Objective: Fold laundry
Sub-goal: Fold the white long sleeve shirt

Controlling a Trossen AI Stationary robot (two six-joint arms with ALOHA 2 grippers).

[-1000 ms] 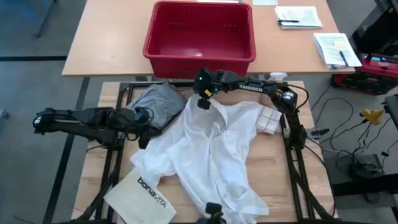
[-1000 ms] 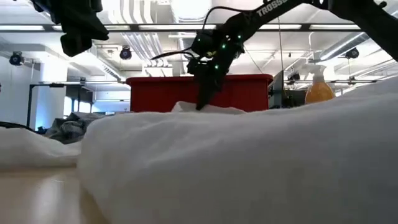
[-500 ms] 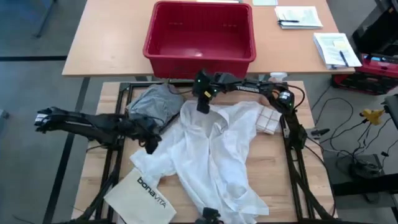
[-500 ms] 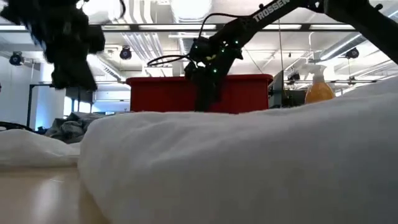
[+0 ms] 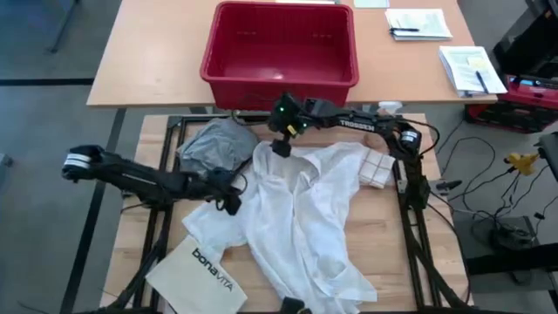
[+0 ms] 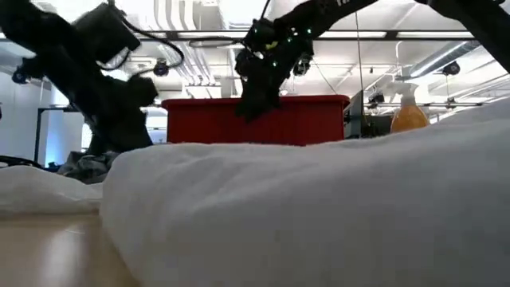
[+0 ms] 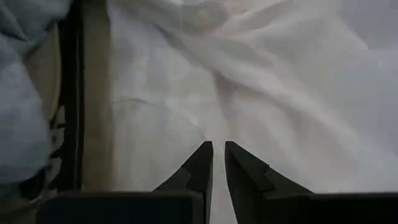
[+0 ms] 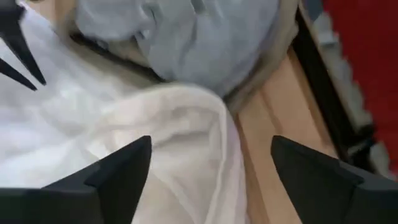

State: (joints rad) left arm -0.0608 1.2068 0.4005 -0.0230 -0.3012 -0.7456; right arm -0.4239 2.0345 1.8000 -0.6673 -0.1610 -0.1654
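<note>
A large white shirt [image 5: 305,209] lies spread and rumpled over the middle of the table. A grey T-shirt [image 5: 218,144] lies bunched at its far left, with a tan edge [image 8: 273,62] showing under it. My right gripper [image 5: 281,144] hangs open above the shirt's far edge [image 8: 186,118], clear of the cloth in the low view [image 6: 259,88]. My left gripper [image 5: 231,202] is shut and points down at the shirt's left part [image 7: 186,106]. My left gripper [image 7: 219,146] has its shut fingertips right at the white shirt's left part, coming slanting from the table's left. I cannot tell whether they touch the cloth.
A red basket [image 5: 279,44] stands on the table beyond the far edge. A stiff white bag printed "bonavita" [image 5: 196,270] lies at the near left. A white checked piece [image 5: 377,166] lies by the shirt's right shoulder. Black frame rails [image 5: 410,201] border the work area.
My right gripper has opened, let go of the shirt's far edge and risen; the raised peak of cloth has dropped back flat. My left gripper has moved toward the table's right and near edges and down, onto the white shirt's left part, staying shut.
</note>
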